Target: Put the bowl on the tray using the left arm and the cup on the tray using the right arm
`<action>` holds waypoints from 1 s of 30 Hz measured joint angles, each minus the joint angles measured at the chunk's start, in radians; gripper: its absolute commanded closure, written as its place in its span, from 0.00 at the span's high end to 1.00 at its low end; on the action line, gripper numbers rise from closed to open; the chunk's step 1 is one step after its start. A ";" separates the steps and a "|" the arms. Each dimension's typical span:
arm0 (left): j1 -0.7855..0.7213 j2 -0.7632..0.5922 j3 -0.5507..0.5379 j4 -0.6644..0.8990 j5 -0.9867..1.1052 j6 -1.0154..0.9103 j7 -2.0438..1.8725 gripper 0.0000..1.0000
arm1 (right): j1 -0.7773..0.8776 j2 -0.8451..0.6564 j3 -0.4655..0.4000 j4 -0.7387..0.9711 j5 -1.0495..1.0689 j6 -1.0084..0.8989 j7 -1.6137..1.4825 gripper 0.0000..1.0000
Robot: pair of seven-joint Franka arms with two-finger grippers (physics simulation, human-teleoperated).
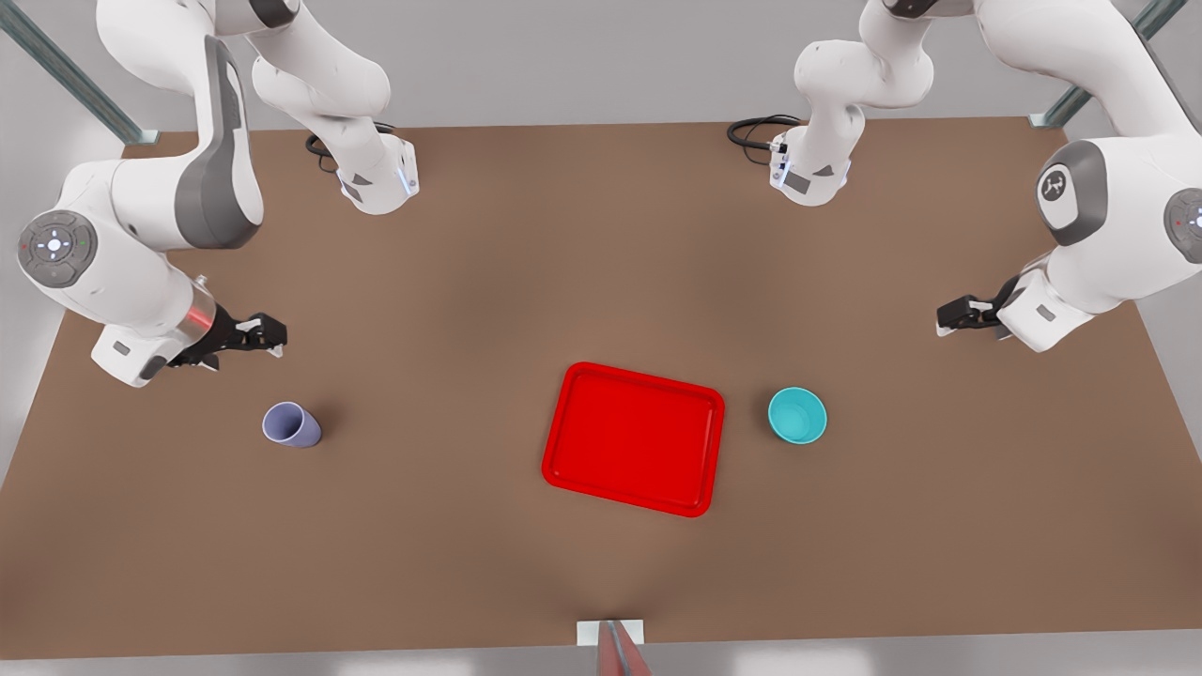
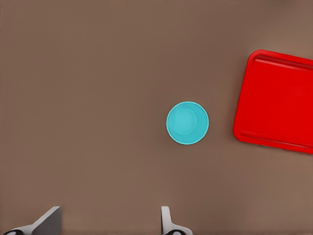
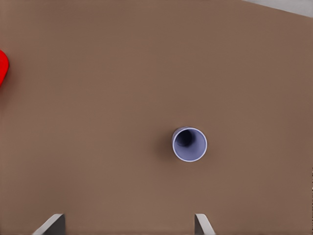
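Observation:
The teal bowl (image 1: 797, 415) (image 2: 187, 123) stands upright on the table just off the red tray's (image 1: 634, 439) (image 2: 276, 100) edge, on the front view's right. My left gripper (image 1: 950, 315) (image 2: 108, 226) hovers open above the table, back from the bowl and farther toward the front view's right. At the front view's left the lavender cup (image 1: 291, 424) (image 3: 189, 144) stands upright, far from the tray, whose corner (image 3: 2, 66) also shows in the right wrist view. Above and slightly behind the cup, my right gripper (image 1: 267, 336) (image 3: 127, 226) is open. Both grippers hold nothing.
The brown table (image 1: 601, 235) carries both arm bases (image 1: 376, 178) (image 1: 809, 174) at its far edge, each with a black cable. A small white bracket (image 1: 610, 632) sits at the middle of the near edge.

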 measured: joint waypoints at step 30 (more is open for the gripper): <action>-0.034 0.520 -0.066 -0.246 -0.463 0.639 -0.007 1.00 | -0.061 0.253 -0.002 0.066 -0.031 0.065 0.231 1.00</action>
